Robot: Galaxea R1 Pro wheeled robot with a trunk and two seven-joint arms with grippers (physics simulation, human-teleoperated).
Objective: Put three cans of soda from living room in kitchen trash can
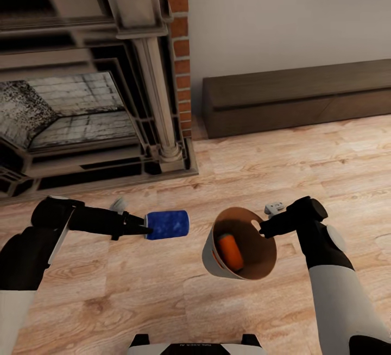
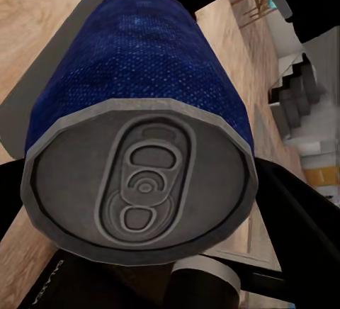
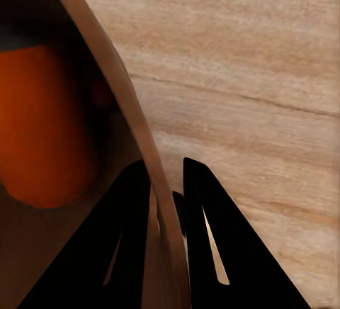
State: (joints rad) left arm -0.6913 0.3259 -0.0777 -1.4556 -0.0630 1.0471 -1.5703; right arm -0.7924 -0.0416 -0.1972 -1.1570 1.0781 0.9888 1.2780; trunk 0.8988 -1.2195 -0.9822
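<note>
A light wood floor (image 1: 304, 159) meets a brick fireplace (image 1: 81, 100) beside a long dark low cabinet (image 1: 296, 97) along the pale wall (image 1: 271, 13).

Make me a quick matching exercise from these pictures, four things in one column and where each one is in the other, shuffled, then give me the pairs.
Things:
1. blue can
2. orange can
3. bin
4. long dark cabinet

Places:
A. against the wall, beside the fireplace
B. held at its rim by the right gripper
C. lying inside the bin
D. held on its side in the left gripper

Pairs: 1-D, 2-C, 3-B, 4-A
</note>
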